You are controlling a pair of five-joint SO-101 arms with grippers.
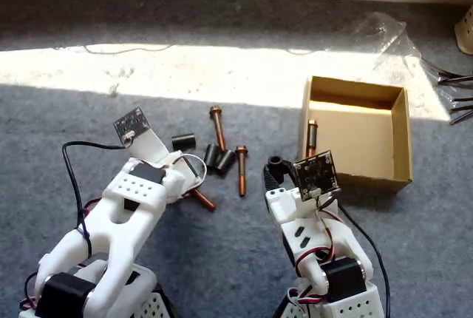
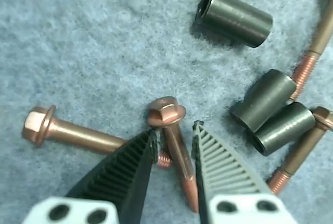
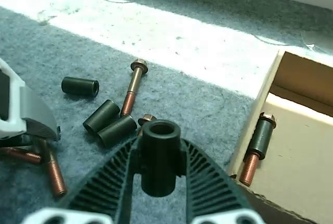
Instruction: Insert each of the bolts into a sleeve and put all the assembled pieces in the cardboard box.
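In the left wrist view my left gripper [image 2: 175,130] is open, its fingers straddling the shank of a copper bolt [image 2: 167,115] on the grey carpet, with small gaps either side. A second bolt [image 2: 67,133] lies crossed behind it. Three dark sleeves [image 2: 237,16] [image 2: 264,99] [image 2: 283,127] lie just beyond, with two more bolts [image 1: 216,127] [image 1: 242,170]. My right gripper [image 3: 158,146] is shut on a black sleeve [image 3: 158,156], held upright, bore up, beside the cardboard box [image 1: 403,137]. One bolt-in-sleeve piece [image 3: 258,140] leans against the box's inner wall.
A clear plastic bag [image 1: 384,33] and dark cables [image 1: 454,96] lie beyond the box at the right. A bright sunlit strip [image 1: 185,74] crosses the carpet behind the parts. The left arm's white body [image 1: 133,200] stands close to the loose bolts.
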